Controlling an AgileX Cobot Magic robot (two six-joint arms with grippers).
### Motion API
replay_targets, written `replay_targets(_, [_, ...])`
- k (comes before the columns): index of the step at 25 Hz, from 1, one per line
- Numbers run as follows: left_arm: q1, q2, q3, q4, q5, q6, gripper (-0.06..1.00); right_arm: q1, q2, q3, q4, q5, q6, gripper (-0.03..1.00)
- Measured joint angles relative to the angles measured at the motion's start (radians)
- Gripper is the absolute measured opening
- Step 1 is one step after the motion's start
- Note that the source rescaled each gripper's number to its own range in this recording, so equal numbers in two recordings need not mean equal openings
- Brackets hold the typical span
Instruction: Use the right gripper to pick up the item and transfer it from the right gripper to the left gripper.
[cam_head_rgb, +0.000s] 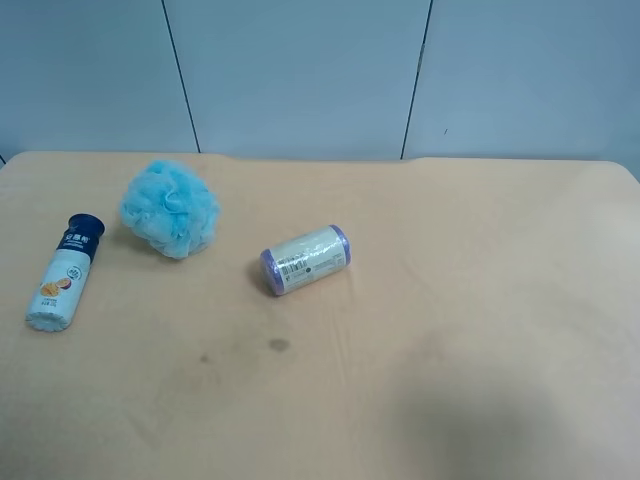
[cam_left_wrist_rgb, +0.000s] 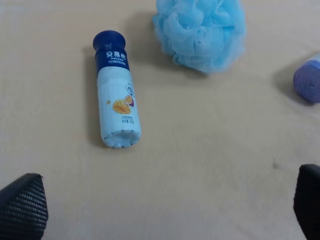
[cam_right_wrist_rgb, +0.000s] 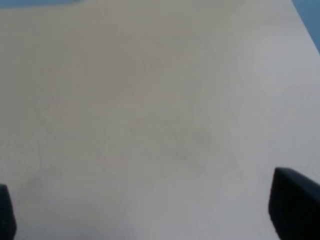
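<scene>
Exterior high view: both arms lie outside the frame. Right wrist view: blurred throughout; only two black fingertips (cam_right_wrist_rgb: 292, 202) of the right gripper (cam_right_wrist_rgb: 150, 212) show, cut by the edges. Left wrist view: the left gripper's (cam_left_wrist_rgb: 167, 210) black ribbed fingertips (cam_left_wrist_rgb: 22, 207) and the purple-ended cream roll (cam_left_wrist_rgb: 309, 82) are cropped; small print on the slim navy-capped bottle (cam_left_wrist_rgb: 117, 92) is illegible

On the table (cam_head_rgb: 450, 330), the bottle (cam_head_rgb: 64, 272) lies near the left edge, the sponge (cam_head_rgb: 170, 208) beside it, the roll (cam_head_rgb: 305, 259) toward the middle.
</scene>
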Motion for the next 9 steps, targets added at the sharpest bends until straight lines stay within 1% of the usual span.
replay_targets(9, [0.000,0.000,0.000,0.000,0.000,0.000,1.00,0.000,0.000,0.000,0.000,0.000,0.002,1.00])
